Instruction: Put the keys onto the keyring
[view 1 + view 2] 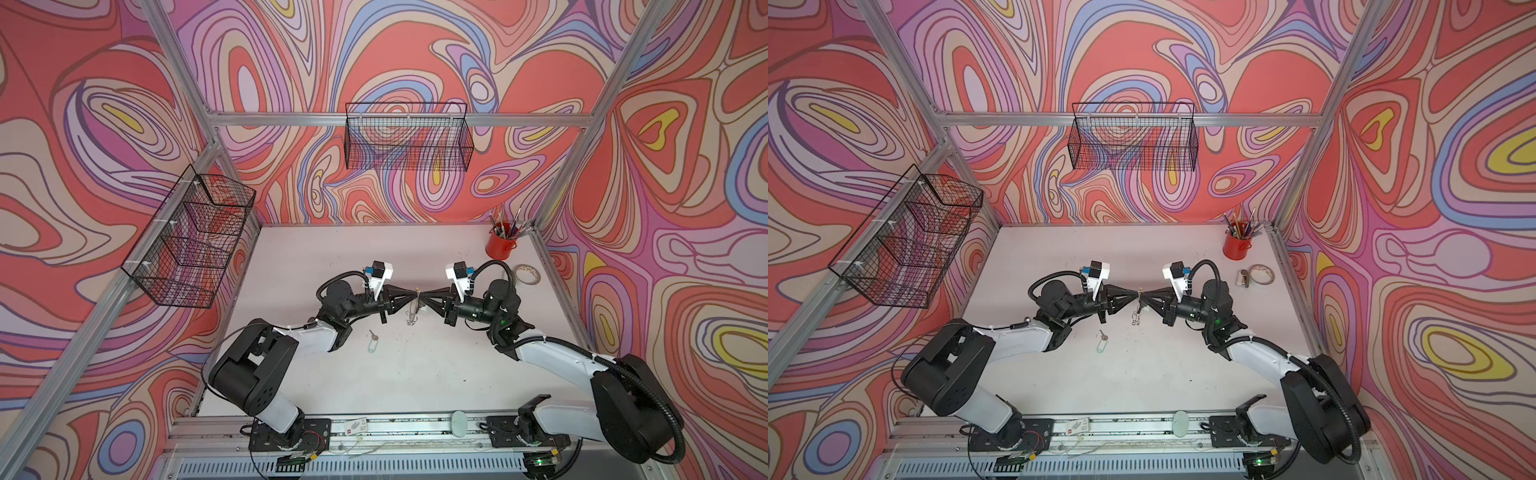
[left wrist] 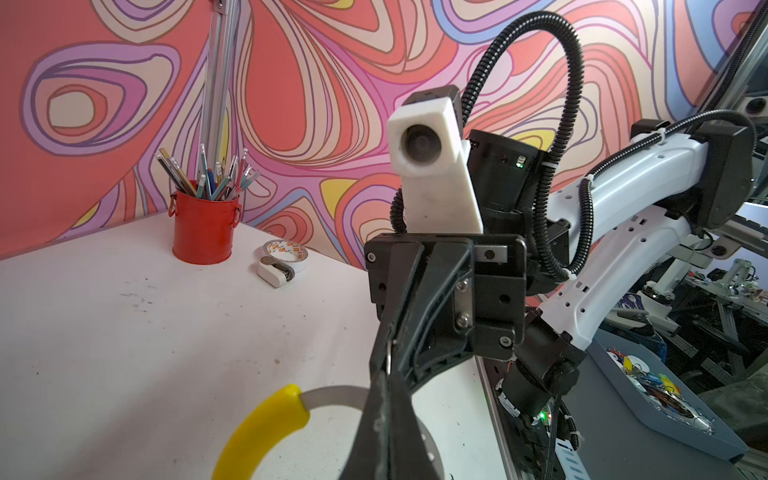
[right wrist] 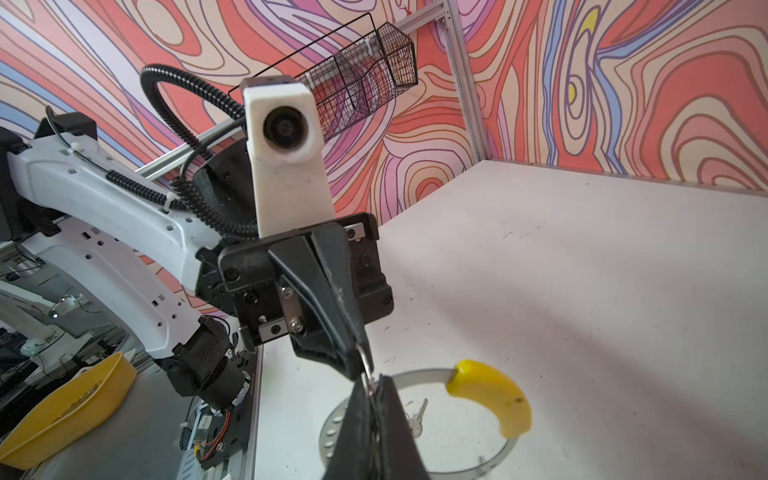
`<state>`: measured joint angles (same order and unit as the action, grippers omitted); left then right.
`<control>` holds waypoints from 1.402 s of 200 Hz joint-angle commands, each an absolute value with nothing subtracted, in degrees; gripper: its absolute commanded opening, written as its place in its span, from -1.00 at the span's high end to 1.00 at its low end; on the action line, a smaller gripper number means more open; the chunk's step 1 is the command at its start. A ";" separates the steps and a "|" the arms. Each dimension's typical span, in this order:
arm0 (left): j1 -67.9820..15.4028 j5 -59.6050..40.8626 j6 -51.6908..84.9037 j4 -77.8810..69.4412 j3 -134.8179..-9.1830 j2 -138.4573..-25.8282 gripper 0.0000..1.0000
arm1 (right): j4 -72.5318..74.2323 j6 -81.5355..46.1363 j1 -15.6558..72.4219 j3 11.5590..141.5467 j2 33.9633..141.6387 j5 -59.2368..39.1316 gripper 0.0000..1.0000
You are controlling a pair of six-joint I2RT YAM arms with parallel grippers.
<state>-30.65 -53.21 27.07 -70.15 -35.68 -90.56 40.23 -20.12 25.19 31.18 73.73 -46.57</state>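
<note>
The keyring (image 3: 478,465), a flat grey hoop with a yellow sleeve (image 3: 494,399), hangs edge-on in both top views (image 1: 417,309) (image 1: 1139,311) above the table's middle. My left gripper (image 1: 413,296) (image 2: 384,386) and right gripper (image 1: 424,296) (image 3: 374,399) meet tip to tip over it. Both are shut on a small wire loop (image 3: 365,361) at its rim. The sleeve (image 2: 266,432) also shows in the left wrist view. One key with a pale tag (image 1: 374,341) (image 1: 1101,341) lies on the table left of the hoop. A silver key (image 3: 416,419) shows through the hoop, its tag hidden.
A red cup of pencils (image 1: 500,246) (image 2: 203,232) stands at the back right. A whitish tape roll (image 1: 528,275) (image 2: 286,250) and a small white object (image 2: 274,272) lie beside it. Wire baskets (image 1: 409,139) (image 1: 191,241) hang on the walls.
</note>
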 commanded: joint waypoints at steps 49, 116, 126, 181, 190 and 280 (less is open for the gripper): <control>-30.94 -55.38 23.83 -66.35 -36.80 -87.67 0.90 | 39.95 -15.28 25.58 30.28 72.66 -43.70 1.00; -29.53 -50.29 -19.28 4.25 -45.65 -67.46 0.15 | 39.91 -2.22 26.27 28.50 69.22 -43.16 1.00; -29.53 -48.01 -26.07 13.62 -48.89 -66.71 0.15 | 39.08 0.40 26.91 28.30 68.59 -42.69 1.00; -30.86 -40.27 -40.39 31.03 -63.02 -72.10 0.22 | 34.37 7.58 28.72 28.92 68.01 -42.62 1.00; -31.47 -39.74 -41.73 33.11 -65.48 -73.87 0.24 | 34.13 7.88 29.02 28.96 67.98 -42.57 1.00; -36.24 -38.64 -47.85 36.62 -74.80 -82.83 0.43 | 34.81 7.69 30.08 28.93 68.13 -42.19 1.00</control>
<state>-35.38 -39.83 -44.16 32.86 -72.95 -81.76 32.58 6.70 29.69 29.04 68.73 -42.41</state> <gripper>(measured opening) 0.292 0.049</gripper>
